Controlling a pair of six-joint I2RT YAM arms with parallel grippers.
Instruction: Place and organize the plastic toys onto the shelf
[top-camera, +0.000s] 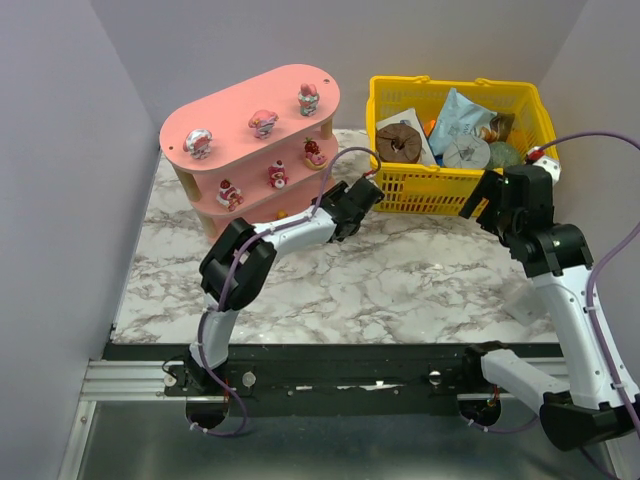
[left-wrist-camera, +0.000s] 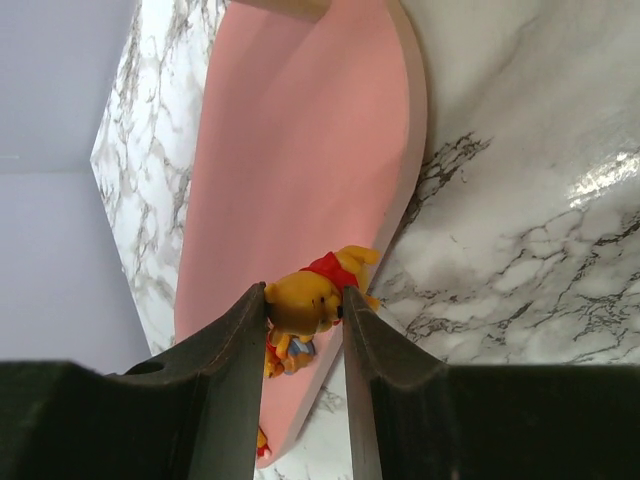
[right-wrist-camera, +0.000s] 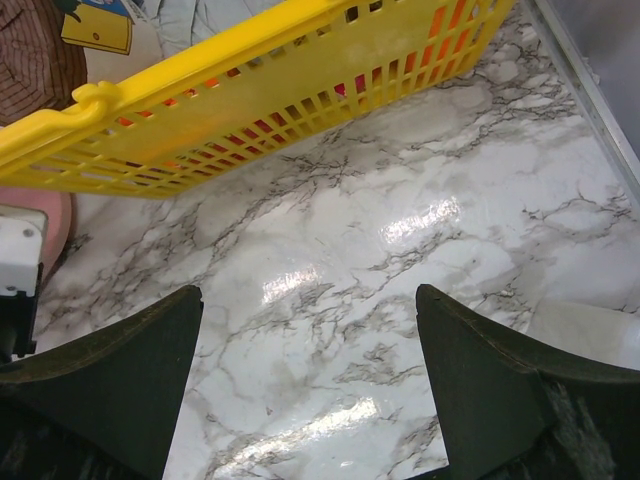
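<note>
From where I stand, the left end effector (left-wrist-camera: 305, 312) is clenched on a small yellow bear (left-wrist-camera: 318, 285) in a red top, one finger (left-wrist-camera: 235, 380) on each side of it. The bear is held just over the near rim of the lowest board of the pink shelf (left-wrist-camera: 300, 150), close to the board's rounded end. I cannot tell whether it touches the board.

In the top view the left end effector (top-camera: 355, 205) reaches in low at the shelf's right end. On the top board of the shelf (top-camera: 240, 95), three toys (top-camera: 264, 122) stand in a row, well apart from each other. Three red-and-white ones (top-camera: 277, 175) stand the same way on the middle board. A bit of yellow shows on the lowest board, too small to name.

The right end effector (right-wrist-camera: 310, 390) is released, its fingers (right-wrist-camera: 120, 380) spread wide above the bare marble table (right-wrist-camera: 330, 250). It hangs just in front of the yellow basket (right-wrist-camera: 250, 110).

That basket (top-camera: 455, 185) stands on the table to the right of the shelf. It holds a brown ring (top-camera: 400, 142) at its left end. Beside the ring are a pale blue packet (top-camera: 460, 115) and a grey disc (top-camera: 467, 152). More packets are crowded at the right end.
</note>
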